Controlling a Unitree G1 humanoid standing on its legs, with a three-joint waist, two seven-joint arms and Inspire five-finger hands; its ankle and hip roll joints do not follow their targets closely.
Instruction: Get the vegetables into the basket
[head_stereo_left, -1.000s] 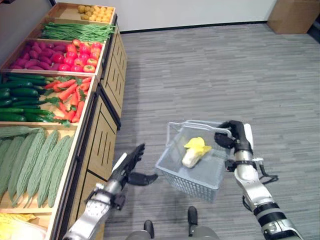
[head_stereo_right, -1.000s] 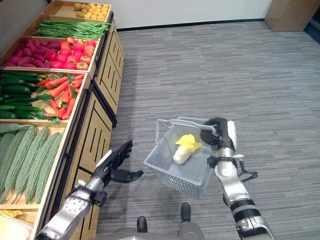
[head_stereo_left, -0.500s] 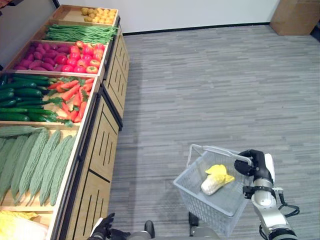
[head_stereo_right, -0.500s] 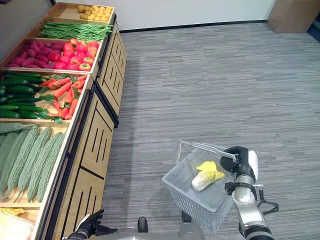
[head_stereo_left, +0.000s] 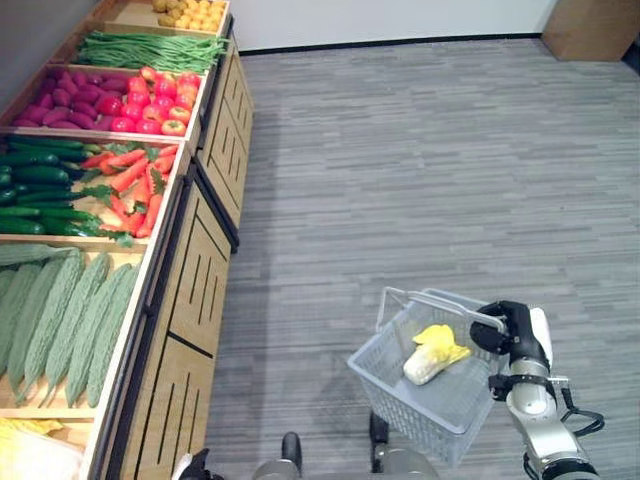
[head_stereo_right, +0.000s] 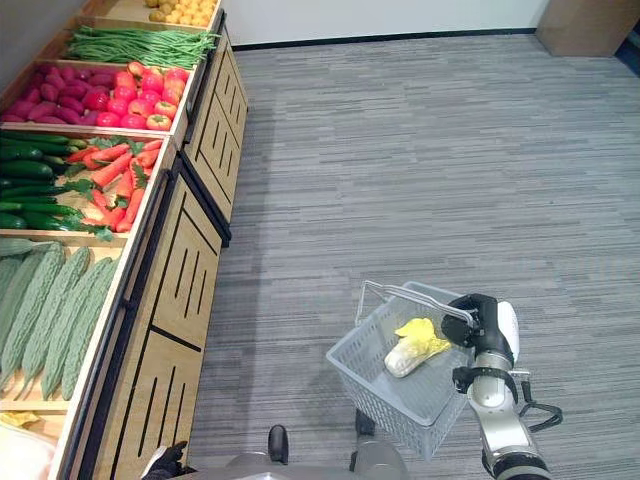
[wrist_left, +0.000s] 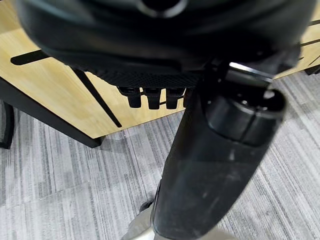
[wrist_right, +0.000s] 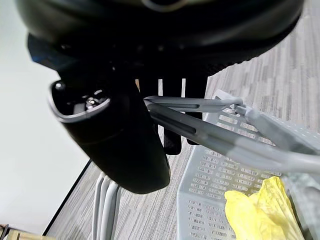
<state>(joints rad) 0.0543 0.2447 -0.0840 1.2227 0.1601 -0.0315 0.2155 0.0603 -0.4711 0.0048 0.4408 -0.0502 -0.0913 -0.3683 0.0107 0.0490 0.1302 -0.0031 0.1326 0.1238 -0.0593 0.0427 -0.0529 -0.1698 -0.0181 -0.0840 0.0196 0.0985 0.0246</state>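
A grey plastic basket (head_stereo_left: 392, 386) hangs low at my right side above the carpet. A pale cabbage with yellow leaves (head_stereo_left: 428, 360) lies inside it. My right hand (head_stereo_left: 518, 328) is shut on the basket's handle (head_stereo_left: 430, 298). In the right wrist view the handle bars (wrist_right: 200, 131) run between thumb and curled fingers (wrist_right: 170, 145), with the cabbage (wrist_right: 260, 210) beneath. My left hand (head_stereo_left: 190, 466) hangs low beside the wooden stand, holding nothing. Its thumb (wrist_left: 220, 150) and relaxed fingers (wrist_left: 152, 97) point down along the cabinet front.
A wooden produce stand runs along my left with bitter gourds (head_stereo_left: 60, 320), cucumbers (head_stereo_left: 40, 190), carrots (head_stereo_left: 135, 185), tomatoes (head_stereo_left: 150, 105), green beans (head_stereo_left: 150, 48) and potatoes (head_stereo_left: 190, 12). A cardboard box (head_stereo_left: 590, 25) stands far right. Grey carpet stretches ahead and right.
My left hand has dropped from beside the basket to the lower edge. The right hand and basket have sunk lower and rightward. The camera shifted slightly.
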